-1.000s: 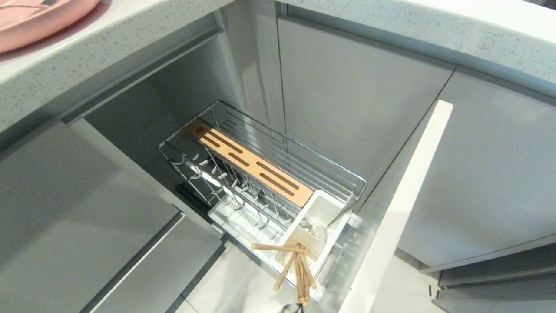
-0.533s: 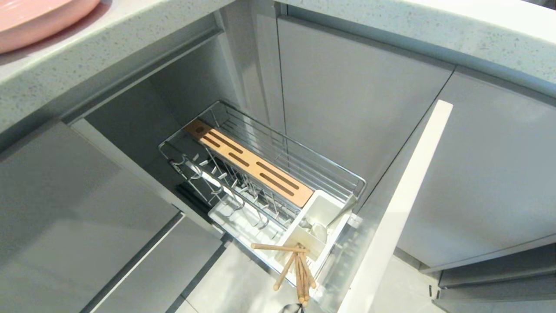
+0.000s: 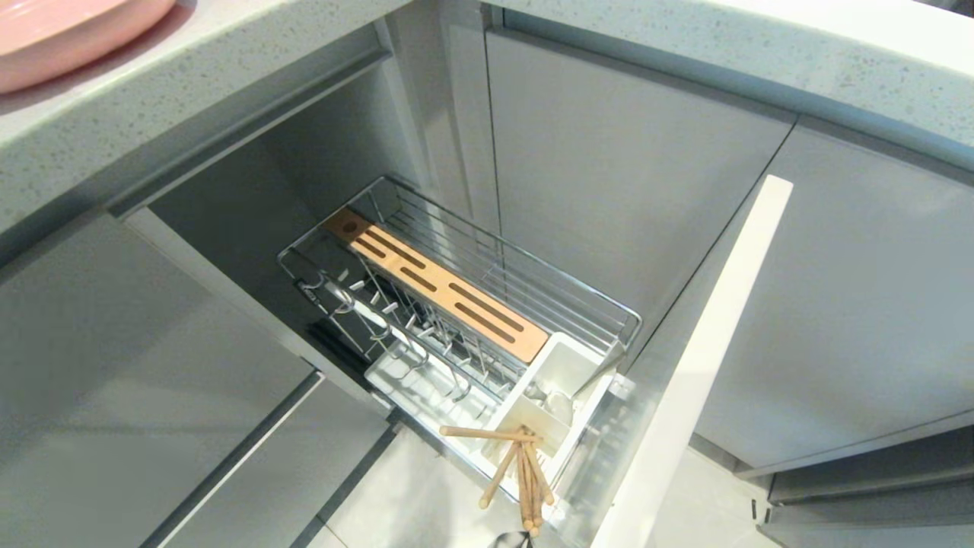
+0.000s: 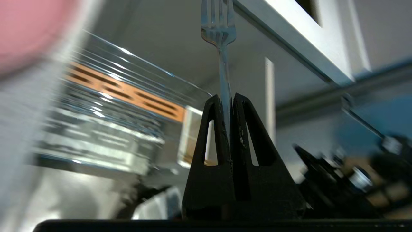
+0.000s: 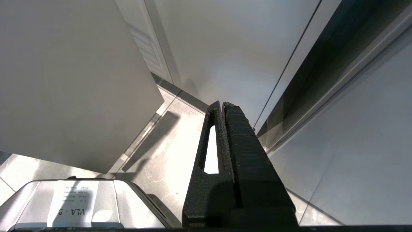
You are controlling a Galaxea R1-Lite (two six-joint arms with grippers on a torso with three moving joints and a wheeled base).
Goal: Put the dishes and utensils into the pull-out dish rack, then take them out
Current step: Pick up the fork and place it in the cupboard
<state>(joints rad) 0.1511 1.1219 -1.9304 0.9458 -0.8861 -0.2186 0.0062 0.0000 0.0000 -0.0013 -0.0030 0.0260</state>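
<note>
Head view shows me the rack (image 3: 487,304) pulled out of the cabinet, its prongs bare, the wood strip (image 3: 437,285) along its middle and the white box (image 3: 548,396) at the front end. Chopsticks (image 3: 521,476) stand splayed in the box's near compartment, leaning over its edge. The pink plate (image 3: 68,34) sits on the counter at upper left.

Neither arm appears there. On the left wrist camera, my left gripper (image 4: 228,100) is pinching the fork (image 4: 222,58) low on its handle, tines pointing away from the fingers. I judge that grip leaves the length free to drop into the box, or to carry it clear. The rack lies near, off to one side.

My right gripper (image 5: 222,104) hangs parked near the floor, pressed together on nothing.
</note>
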